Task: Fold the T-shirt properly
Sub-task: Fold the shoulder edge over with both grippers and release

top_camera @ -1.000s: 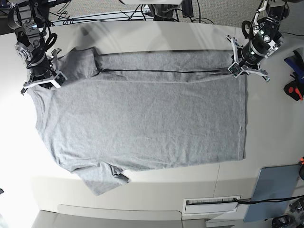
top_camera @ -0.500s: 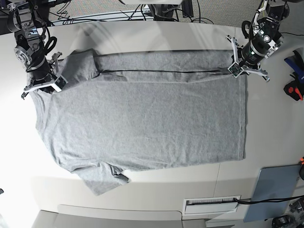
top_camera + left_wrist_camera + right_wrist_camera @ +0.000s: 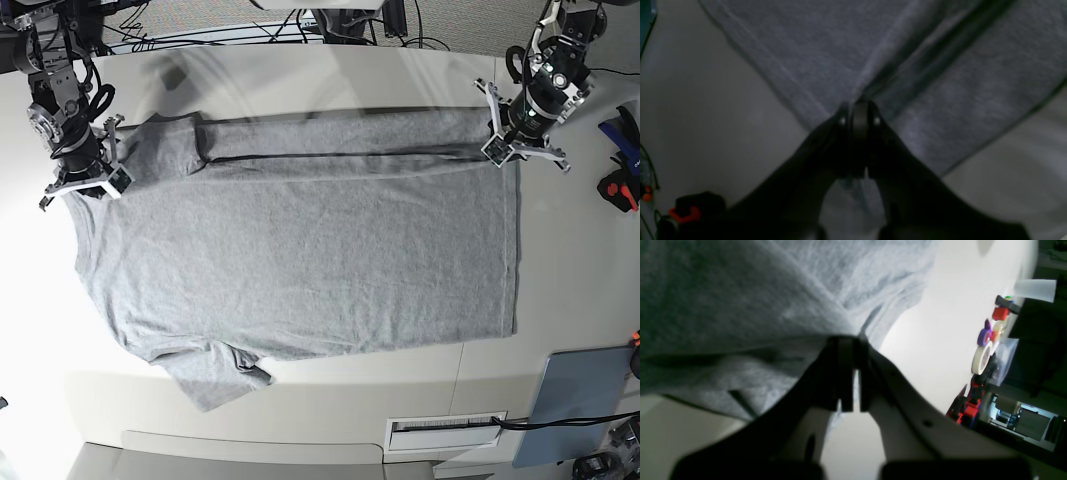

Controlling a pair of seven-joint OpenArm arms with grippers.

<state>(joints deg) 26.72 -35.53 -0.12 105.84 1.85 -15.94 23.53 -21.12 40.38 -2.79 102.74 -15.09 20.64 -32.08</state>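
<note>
The grey T-shirt (image 3: 300, 250) lies spread on the table, plain side up, with its far strip folded over along the body. My left gripper (image 3: 497, 148) is shut on the folded far corner at the hem. In the left wrist view its jaws (image 3: 857, 111) pinch the fabric (image 3: 940, 83) at the crease. My right gripper (image 3: 105, 183) is shut on the shirt at the shoulder by the far sleeve (image 3: 165, 145). In the right wrist view its jaws (image 3: 848, 341) pinch the cloth (image 3: 740, 306). The near sleeve (image 3: 215, 375) lies flat.
A blue-grey pad (image 3: 575, 400) lies at the near right. A red and black tool (image 3: 618, 190) sits at the right edge. A white label plate (image 3: 445, 432) is near the front. Tape rolls and small coloured parts (image 3: 983, 356) lie beyond the shirt's collar side.
Both grippers have shifted slightly toward the near side of the table with the shirt in their grip. The folded far strip lies much as before.
</note>
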